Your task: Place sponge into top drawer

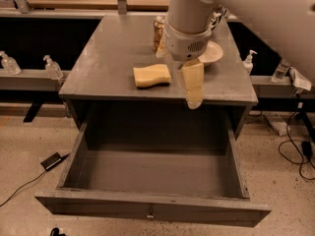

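Hanging from the arm, the gripper [189,90] was noted over the front of the table [108,58], just right of the sponge [152,75] as viewed. It was set wide open; nothing was seen held in it. The sponge was found flat on the tabletop near the front edge, with the can [158,31] and bowl [212,53] behind it. The drawer [197,211] below was pulled well out, knob [150,214] to the front.

Step judged: approach for the grasp, pick not yet made. For a clean pick, the gripper should be centred over the sponge, turned across its pinched waist, lowered well onto the foam and closed gently, as soft foam is easily squashed or lost. The can should be kept clear of. A short lift and forward carry over the drawer would then be called for.
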